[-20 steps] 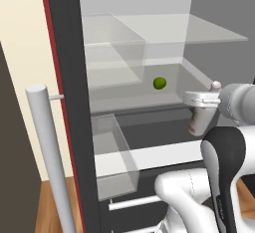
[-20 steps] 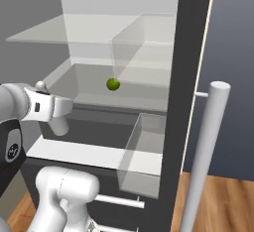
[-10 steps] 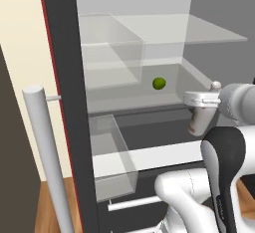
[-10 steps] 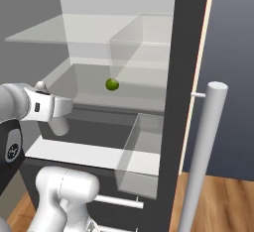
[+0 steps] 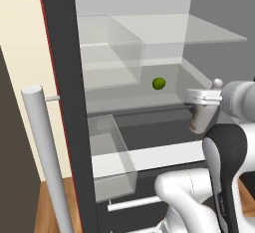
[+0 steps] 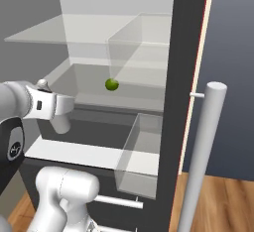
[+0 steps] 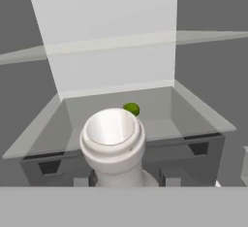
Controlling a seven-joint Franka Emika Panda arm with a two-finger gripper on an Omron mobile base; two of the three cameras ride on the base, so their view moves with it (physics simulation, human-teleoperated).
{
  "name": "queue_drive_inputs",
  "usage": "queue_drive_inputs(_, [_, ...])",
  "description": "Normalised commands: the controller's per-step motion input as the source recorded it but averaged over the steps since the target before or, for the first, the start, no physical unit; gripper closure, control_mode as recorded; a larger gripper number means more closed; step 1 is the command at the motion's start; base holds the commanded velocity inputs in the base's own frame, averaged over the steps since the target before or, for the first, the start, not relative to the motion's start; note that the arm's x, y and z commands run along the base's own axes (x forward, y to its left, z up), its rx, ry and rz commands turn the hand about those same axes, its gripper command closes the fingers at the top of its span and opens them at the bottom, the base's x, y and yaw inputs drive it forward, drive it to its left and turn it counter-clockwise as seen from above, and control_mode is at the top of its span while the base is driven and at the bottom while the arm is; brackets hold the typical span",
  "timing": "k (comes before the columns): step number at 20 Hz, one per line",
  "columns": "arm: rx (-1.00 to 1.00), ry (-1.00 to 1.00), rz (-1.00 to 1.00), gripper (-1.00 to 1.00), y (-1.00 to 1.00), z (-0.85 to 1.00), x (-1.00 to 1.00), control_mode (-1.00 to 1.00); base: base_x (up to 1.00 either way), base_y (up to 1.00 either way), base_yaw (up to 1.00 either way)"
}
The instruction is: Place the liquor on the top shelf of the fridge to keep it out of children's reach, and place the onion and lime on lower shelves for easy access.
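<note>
- Liquor [image 7: 112,141] bottle sits in the gripper [image 7: 127,177], cap end facing the hand camera; from the base views its pale body [image 5: 199,118] hangs below the hand, just in front of the open fridge [image 5: 67,102].
- Claw is closed narrow around the bottle; fingertips barely visible either side of the neck in the hand view.
- Bottle is level with the lower shelf [image 5: 189,80], well below the top shelf [image 5: 199,30], so it likely needs lifting before going in.
- Lime [image 5: 159,83] already rests on that lower shelf, toward the back, apart from the bottle.
- Handling guess: rigid, smooth, probably glass, so slippery and breakable; tall and slim means tippy when set down.
- Grip looks to be near the thin neck, which suits it less than the body; keep it upright and set it flat.
- Risk: knocking the top shelf edge or the clear door bin [image 5: 112,157] on the way up.
</note>
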Motion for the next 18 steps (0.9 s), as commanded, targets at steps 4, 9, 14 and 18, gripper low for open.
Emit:
queue_drive_inputs(4, [0.00, 0.00, 0.00, 1.00, 0.00, 0.41, 0.00, -1.00, 0.00, 0.00, 0.00])
queue_drive_inputs(9, [0.00, 0.00, 0.00, 1.00, 0.00, 0.54, 0.00, -1.00, 0.00, 0.00, 0.00])
queue_drive_inputs(14, [0.00, 0.00, 0.00, 1.00, 0.00, 0.43, 0.00, -1.00, 0.00, 0.00, 0.00])
queue_drive_inputs(18, [0.00, 0.00, 0.00, 1.00, 0.00, 0.21, 0.00, -1.00, 0.00, 0.00, 0.00])
